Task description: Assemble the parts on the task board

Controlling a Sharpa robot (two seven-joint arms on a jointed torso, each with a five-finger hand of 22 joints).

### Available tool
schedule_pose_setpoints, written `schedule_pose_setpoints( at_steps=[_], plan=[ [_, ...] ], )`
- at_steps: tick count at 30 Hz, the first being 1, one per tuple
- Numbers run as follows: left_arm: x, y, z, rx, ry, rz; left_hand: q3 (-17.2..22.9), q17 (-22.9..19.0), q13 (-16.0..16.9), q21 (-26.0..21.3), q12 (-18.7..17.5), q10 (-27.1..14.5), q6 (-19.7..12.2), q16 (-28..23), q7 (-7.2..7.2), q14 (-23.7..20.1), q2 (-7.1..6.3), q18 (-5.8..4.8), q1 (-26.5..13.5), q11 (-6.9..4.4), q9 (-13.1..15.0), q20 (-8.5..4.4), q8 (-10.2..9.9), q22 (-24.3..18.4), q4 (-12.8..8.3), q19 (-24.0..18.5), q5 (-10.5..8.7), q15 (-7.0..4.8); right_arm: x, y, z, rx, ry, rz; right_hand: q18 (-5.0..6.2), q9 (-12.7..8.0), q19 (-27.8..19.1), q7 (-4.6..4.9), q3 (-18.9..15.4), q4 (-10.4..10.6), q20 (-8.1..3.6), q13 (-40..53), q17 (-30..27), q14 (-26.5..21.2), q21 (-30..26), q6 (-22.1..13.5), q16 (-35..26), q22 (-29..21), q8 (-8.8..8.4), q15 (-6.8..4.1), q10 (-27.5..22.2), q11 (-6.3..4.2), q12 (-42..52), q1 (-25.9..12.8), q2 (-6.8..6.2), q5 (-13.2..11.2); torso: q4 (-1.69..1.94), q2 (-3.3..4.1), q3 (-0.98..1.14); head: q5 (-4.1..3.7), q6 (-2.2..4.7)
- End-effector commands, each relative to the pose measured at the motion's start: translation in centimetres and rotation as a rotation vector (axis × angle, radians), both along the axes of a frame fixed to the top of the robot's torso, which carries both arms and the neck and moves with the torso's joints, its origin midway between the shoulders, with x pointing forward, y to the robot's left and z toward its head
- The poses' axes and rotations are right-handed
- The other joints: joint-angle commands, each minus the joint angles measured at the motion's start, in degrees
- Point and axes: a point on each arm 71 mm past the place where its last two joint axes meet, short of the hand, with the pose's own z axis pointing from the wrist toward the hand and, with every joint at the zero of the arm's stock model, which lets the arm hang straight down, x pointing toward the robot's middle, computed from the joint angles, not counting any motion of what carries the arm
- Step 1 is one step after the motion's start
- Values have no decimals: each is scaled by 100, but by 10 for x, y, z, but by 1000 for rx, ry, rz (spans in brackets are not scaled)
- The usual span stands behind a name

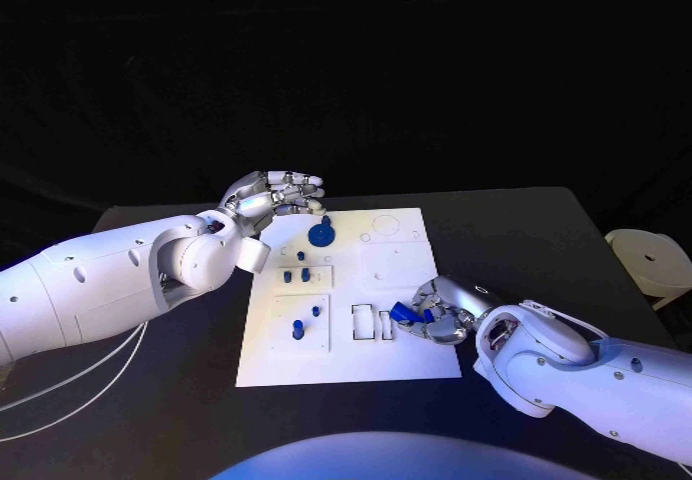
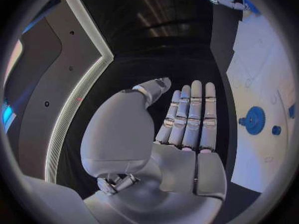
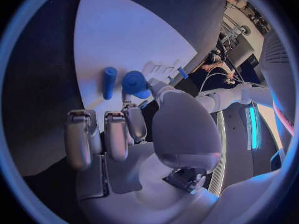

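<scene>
My right hand [image 1: 440, 312] pinches a blue part [image 1: 418, 316] in its fingertips over the task board [image 1: 353, 355], near its right edge. My left hand [image 1: 277, 193] hovers empty, fingers straight, beyond the board's far-left corner.

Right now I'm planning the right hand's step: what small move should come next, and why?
Probably lower the right hand toward the task board: it holds a blue part well above the board's right side. The left hand hovers, holding nothing.
</scene>
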Motion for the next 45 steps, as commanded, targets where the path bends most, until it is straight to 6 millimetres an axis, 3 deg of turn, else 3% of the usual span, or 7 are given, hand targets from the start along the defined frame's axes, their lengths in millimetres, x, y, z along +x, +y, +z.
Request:
schedule_pose_setpoints(
  at_steps=[1,18,26,36,40,43,45],
  plan=[
    [-1,-3,1,-10,-6,-21,-25,5,7,-18,37,-46,-27,-33,103,-8,42,54,-29,-2,-7,2,-24,-5,9,17,5,36,1,3,7,87,-31,-9,-87,116,448,-199,36,30,-58,16,640,430,32,242,31,1397,124,-36,42,-13,28,78,170,28,9,-5,-8,12,6],
    [0,-6,1,-12,-5,-26,-24,8,7,-27,39,-50,-29,-37,104,-13,46,54,-30,-1,-7,3,-24,-10,12,16,6,37,-2,36,0,86,89,94,-91,225,456,-259,27,240,-103,61,650,433,54,384,33,1403,255,-80,102,-64,22,-225,128,-88,5,7,-7,59,18],
    [-1,-7,1,-13,-3,-32,-26,11,6,-33,40,-54,-30,-39,105,-16,47,53,-37,0,-7,5,-25,-13,18,15,6,39,-1,48,-8,62,138,127,-88,284,448,-292,11,278,-127,146,659,434,39,449,34,1398,325,-105,169,-93,66,-550,277,-177,-4,9,2,87,17],
    [-1,-7,1,-13,-2,-32,-26,11,6,-33,40,-54,-30,-39,105,-16,47,53,-37,0,-7,5,-25,-13,18,15,6,39,4,53,-13,39,140,130,-89,309,451,-309,-19,280,-139,223,678,438,46,480,40,1400,355,-117,218,-107,118,-714,312,-278,-4,15,4,113,6],
    [-1,-7,1,-12,-2,-32,-26,11,6,-33,40,-54,-30,-39,105,-16,47,53,-37,0,-7,5,-25,-13,18,15,6,39,5,54,-13,34,133,129,-89,324,449,-316,-55,283,-146,238,675,438,42,481,38,1398,366,-124,226,-114,115,-853,336,-386,-7,11,3,118,0],
    [-1,-7,1,-12,-2,-32,-26,11,6,-33,40,-54,-30,-39,105,-16,47,53,-37,0,-7,5,-25,-13,18,15,6,39,5,55,-13,32,126,130,-89,350,449,-327,-167,290,-153,263,684,440,45,489,40,1399,390,-131,238,-122,109,-1162,384,-672,-12,10,3,122,5],
    [-1,-7,1,-12,-1,-32,-26,11,6,-33,40,-54,-30,-39,105,-16,47,53,-37,0,-7,5,-25,-13,18,15,6,39,5,55,-12,32,124,132,-89,380,448,-340,-424,293,-164,281,680,439,45,486,37,1399,414,-142,245,-132,101,-1473,322,-356,-15,7,3,126,4]
  ],
)
